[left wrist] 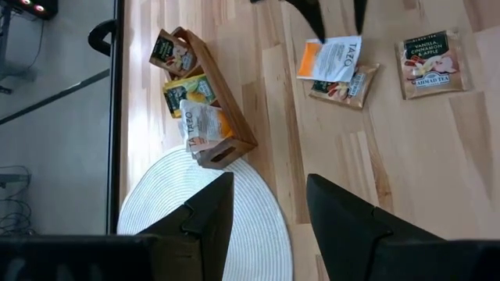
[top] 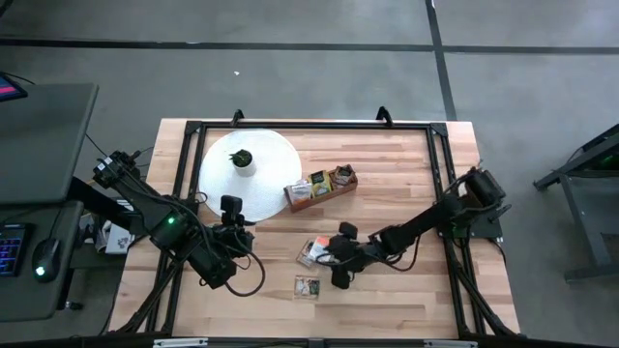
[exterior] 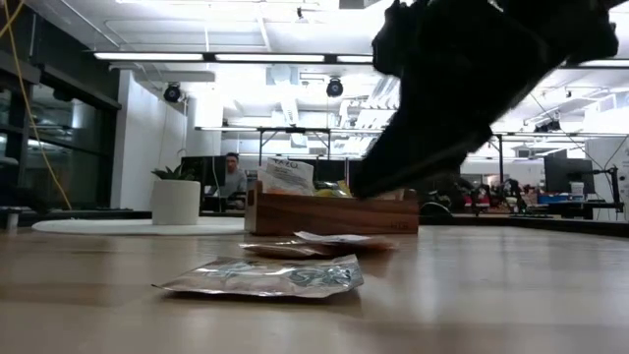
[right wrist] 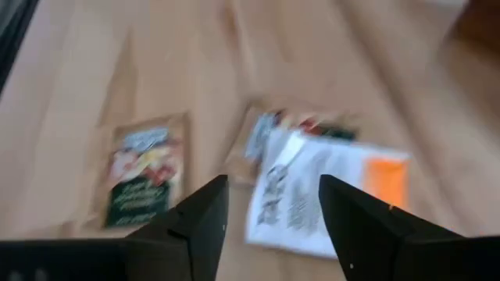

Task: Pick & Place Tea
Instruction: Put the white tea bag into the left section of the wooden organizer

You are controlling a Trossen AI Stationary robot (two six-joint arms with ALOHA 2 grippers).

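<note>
1. Landmark taken: the long narrow brown wooden box, set on the pale wooden table with one end against the large white round woven mat. Sachets are seen standing in its compartments: an orange-and-white one at the mat end, a green-and-yellow one in the middle, a brownish one at the far end.
2. Three flat square tea sachets are noted loose on the table, on the arms' side of the box. An orange-and-white sachet lies partly over a brownish sachet, the two touching. A dark-labelled sachet with a fruit picture lies apart from that pair, farther from the box.
3. The right gripper is held low over the overlapped pair, near the box. Its fingers are seen spread apart with bare gap between them; nothing is held.
4. The left gripper is parked beside the mat edge, near the box's mat end. Its fingers are parted and empty.
5. Step judged in hand: approach to pick the topmost, orange-and-white sachet from the loose pair.
6. Next move judged to call for a descent with the fingers set across one raised edge of that sachet, so that the brownish one beneath is not pinched with it, then a carry to the orange-and-white compartment.
</note>
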